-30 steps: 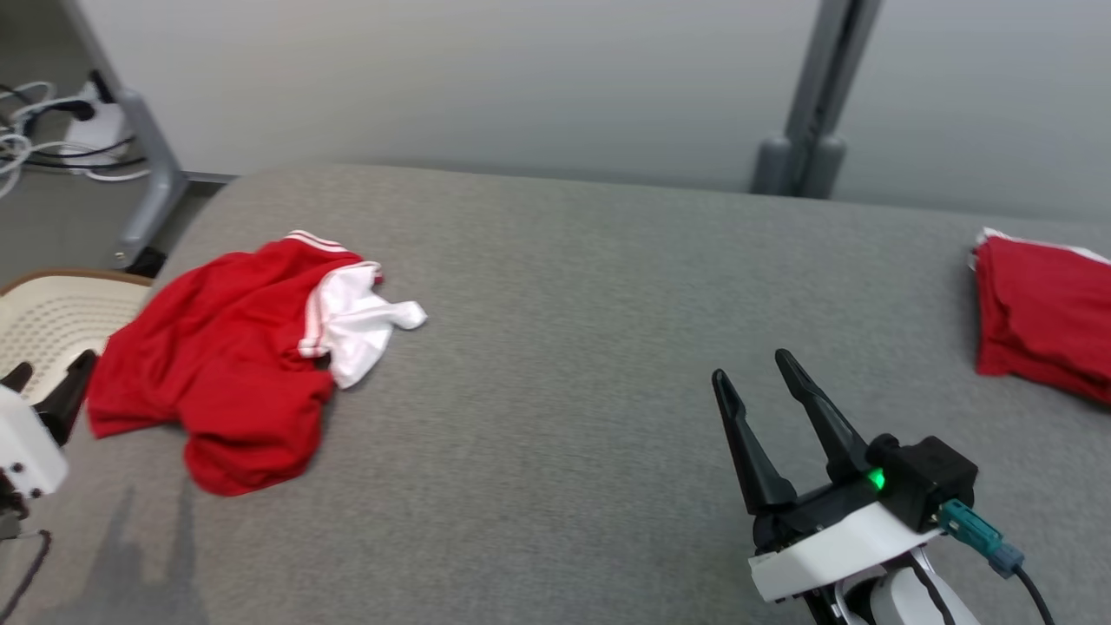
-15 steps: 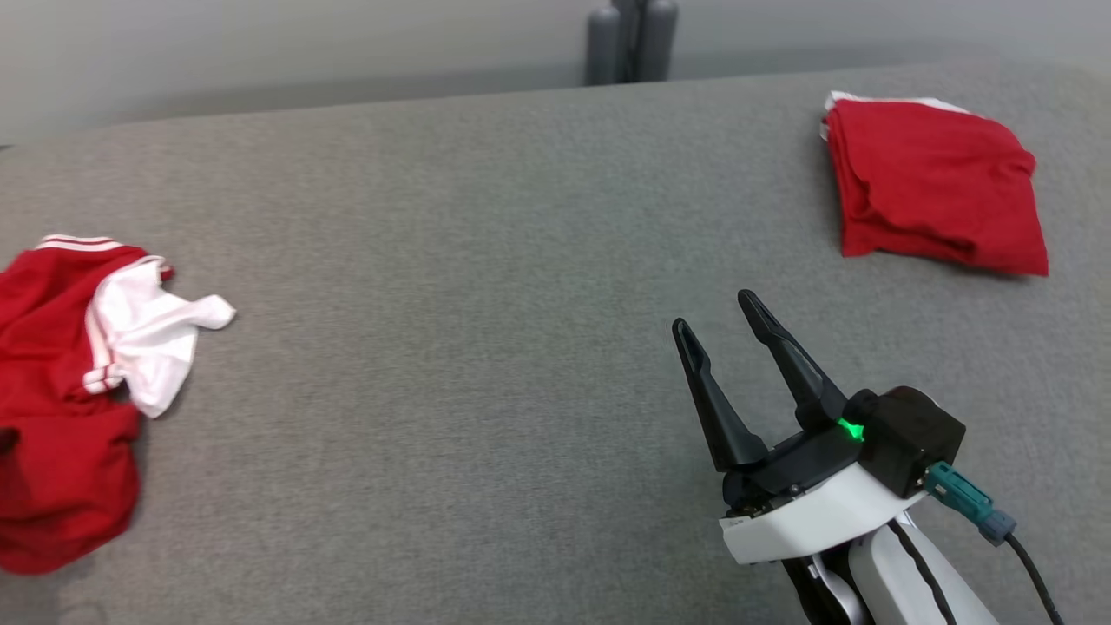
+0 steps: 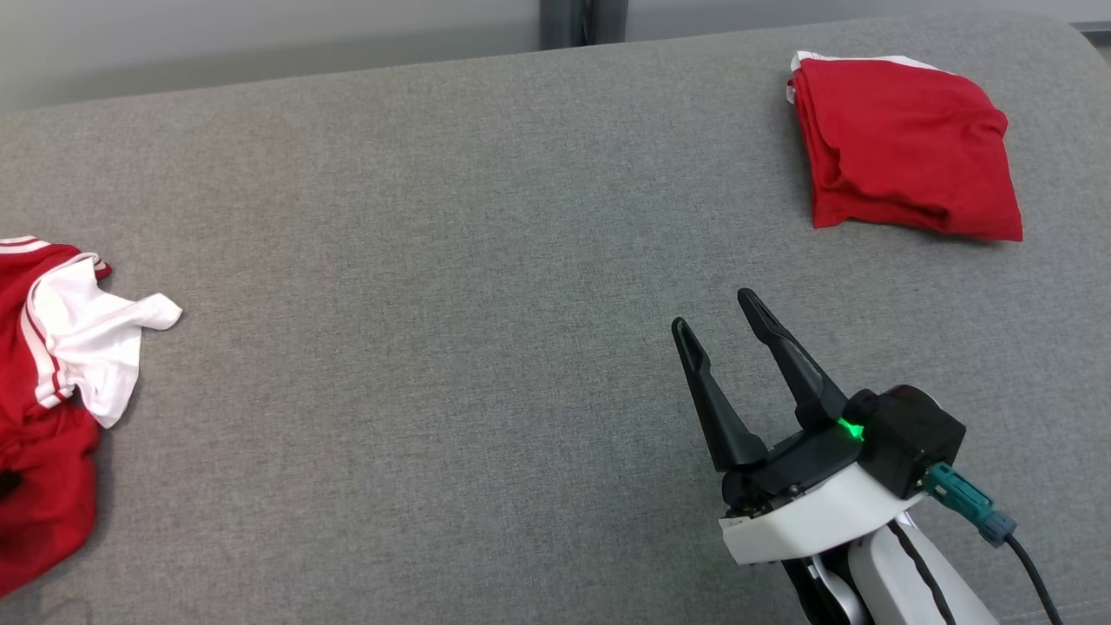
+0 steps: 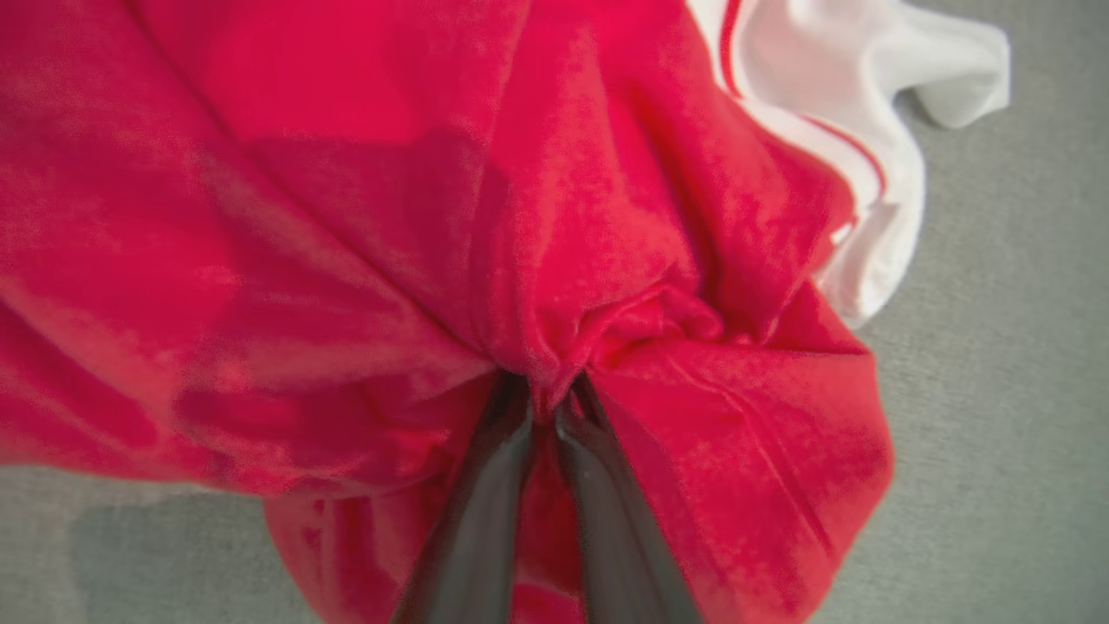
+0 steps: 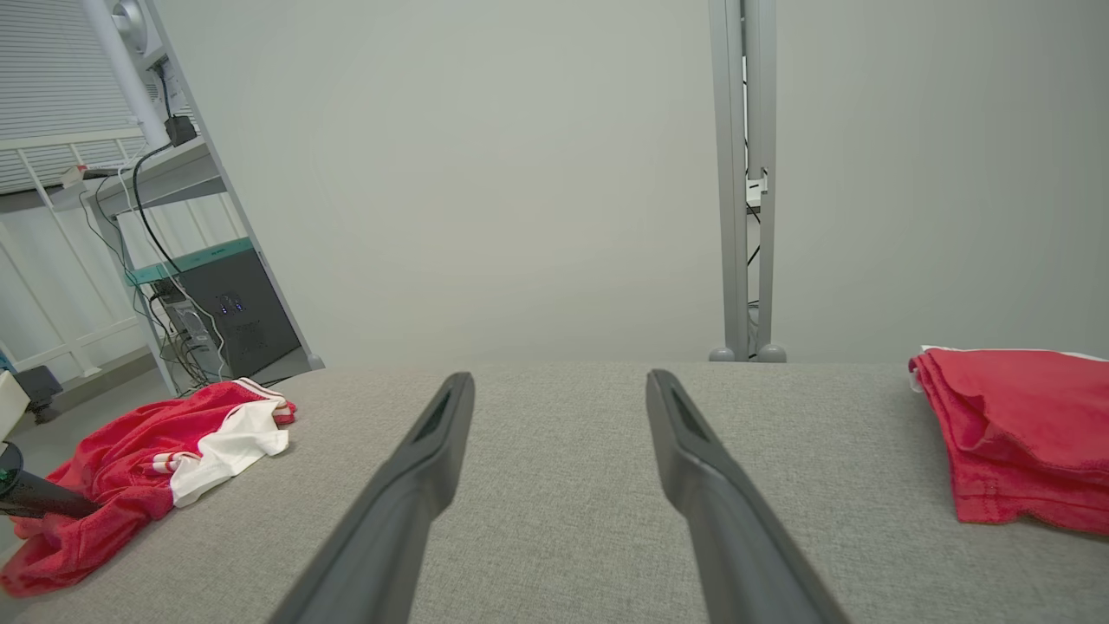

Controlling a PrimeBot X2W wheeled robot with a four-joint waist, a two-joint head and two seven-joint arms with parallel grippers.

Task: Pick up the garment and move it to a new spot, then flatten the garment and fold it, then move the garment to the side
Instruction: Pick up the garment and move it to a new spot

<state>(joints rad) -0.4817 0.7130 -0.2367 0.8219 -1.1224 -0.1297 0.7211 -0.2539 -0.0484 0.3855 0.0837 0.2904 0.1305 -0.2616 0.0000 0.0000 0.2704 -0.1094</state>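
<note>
The garment (image 3: pixel 52 365) is a crumpled red piece with a white, red-striped part, lying at the left edge of the grey padded table (image 3: pixel 477 260). In the left wrist view my left gripper (image 4: pixel 548 394) has its two dark fingers pinched together on a raised fold of the garment (image 4: pixel 346 217). From the right wrist view, the garment (image 5: pixel 130 468) lies at the far left with a dark left finger (image 5: pixel 35 498) pressed into it. My right gripper (image 3: pixel 713 311) hovers open over bare table at the lower right, its fingers (image 5: pixel 433 451) spread with nothing between them.
A second red garment (image 3: pixel 907 148), folded, lies at the table's far right corner (image 5: pixel 1014 433). A grey post (image 5: pixel 745 173) stands behind the table against a pale wall. Shelving with cables and a dark box (image 5: pixel 225 321) stands off the left end.
The head camera has swung to the right, so the crumpled garment now sits at the left edge and the folded one is in full view. The left fingers have closed on the garment.
</note>
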